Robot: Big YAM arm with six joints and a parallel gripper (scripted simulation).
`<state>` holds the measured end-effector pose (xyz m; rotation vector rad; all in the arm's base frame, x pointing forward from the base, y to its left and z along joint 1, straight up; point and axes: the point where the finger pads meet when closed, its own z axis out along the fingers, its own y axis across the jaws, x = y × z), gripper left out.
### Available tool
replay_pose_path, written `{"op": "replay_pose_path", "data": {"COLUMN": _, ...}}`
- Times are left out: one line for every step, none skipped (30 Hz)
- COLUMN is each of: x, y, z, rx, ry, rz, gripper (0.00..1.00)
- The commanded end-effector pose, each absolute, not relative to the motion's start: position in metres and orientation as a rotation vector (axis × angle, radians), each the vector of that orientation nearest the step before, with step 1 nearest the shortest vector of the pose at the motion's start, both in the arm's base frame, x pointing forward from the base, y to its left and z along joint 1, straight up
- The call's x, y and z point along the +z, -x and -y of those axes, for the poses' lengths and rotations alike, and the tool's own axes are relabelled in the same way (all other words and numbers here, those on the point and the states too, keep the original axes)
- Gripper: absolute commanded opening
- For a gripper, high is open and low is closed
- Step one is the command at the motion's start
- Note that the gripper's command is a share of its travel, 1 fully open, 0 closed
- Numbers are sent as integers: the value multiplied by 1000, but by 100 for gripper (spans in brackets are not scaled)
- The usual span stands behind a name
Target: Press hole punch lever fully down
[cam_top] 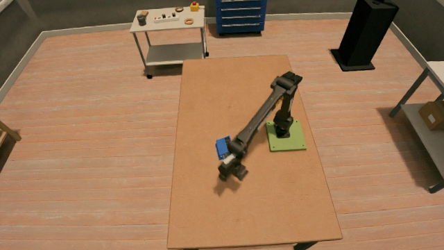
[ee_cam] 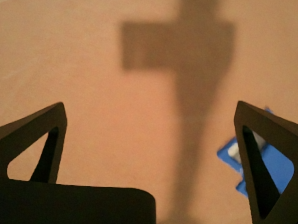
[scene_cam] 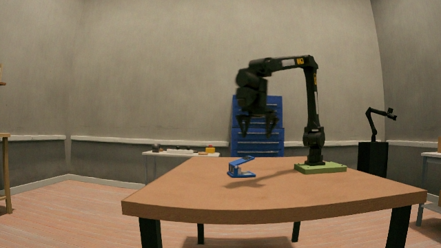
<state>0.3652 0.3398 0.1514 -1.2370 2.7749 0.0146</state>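
A long rectangular table with a matte brown fibreboard top and dark legs carries the whole setup on a floor of pale reddish planks. The dark grey six-joint arm rises upright from a flat square green base plate near the table's right edge, bends at the elbow and reaches roughly level out over the board, its wrist turned down. The black parallel gripper hangs high above the table, pointing at the surface, with its two tapered triangular fingers spread wide apart and nothing between them; in the wrist view a blurred cross-shaped shadow lies on the board between them. The small blue hole punch, boxy with a smooth plastic-looking body and its lever slanting up, stands on the table well below the gripper and just to its side, untouched; from above it peeks out beside the forearm, and the wrist view catches only a blue corner by one finger
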Motion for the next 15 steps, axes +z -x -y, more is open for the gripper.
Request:
{"op": "replay_pose_path", "data": {"x": 162, "y": -374, "z": -285, "rx": 25, "ry": 1002, "rz": -2872, "gripper": 100}}
{"op": "replay_pose_path", "data": {"x": 162, "y": -374, "z": -285, "rx": 25, "ry": 1002, "rz": -2872, "gripper": 100}}
{"op": "replay_pose_path", "data": {"x": 162, "y": -374, "z": -285, "rx": 25, "ry": 1002, "rz": -2872, "gripper": 100}}
{"op": "replay_pose_path", "data": {"x": 160, "y": -378, "z": -257, "rx": 23, "ry": 897, "rz": -2916, "gripper": 100}}
{"op": "replay_pose_path", "data": {"x": 158, "y": -380, "z": -230, "rx": 21, "ry": 794, "rz": -2955, "gripper": 100}}
{"op": "replay_pose_path", "data": {"x": 157, "y": -380, "z": -215, "rx": 20, "ry": 735, "rz": -2976, "gripper": 100}}
{"op": "replay_pose_path", "data": {"x": 156, "y": -379, "z": -202, "rx": 18, "ry": 683, "rz": -2994, "gripper": 100}}
{"op": "replay_pose_path", "data": {"x": 155, "y": -378, "z": -188, "rx": 17, "ry": 627, "rz": -3013, "gripper": 100}}
{"op": "replay_pose_path", "data": {"x": 153, "y": -376, "z": -174, "rx": 16, "ry": 567, "rz": -3031, "gripper": 100}}
{"op": "replay_pose_path", "data": {"x": 152, "y": -374, "z": -159, "rx": 16, "ry": 504, "rz": -3049, "gripper": 100}}
{"op": "replay_pose_path", "data": {"x": 150, "y": -371, "z": -145, "rx": 15, "ry": 440, "rz": -3065, "gripper": 100}}
{"op": "replay_pose_path", "data": {"x": 148, "y": -367, "z": -130, "rx": 15, "ry": 374, "rz": -3081, "gripper": 100}}
{"op": "replay_pose_path", "data": {"x": 146, "y": -364, "z": -118, "rx": 15, "ry": 316, "rz": -3093, "gripper": 100}}
{"op": "replay_pose_path", "data": {"x": 145, "y": -361, "z": -108, "rx": 15, "ry": 269, "rz": -3102, "gripper": 100}}
{"op": "replay_pose_path", "data": {"x": 144, "y": -358, "z": -101, "rx": 15, "ry": 231, "rz": -3109, "gripper": 100}}
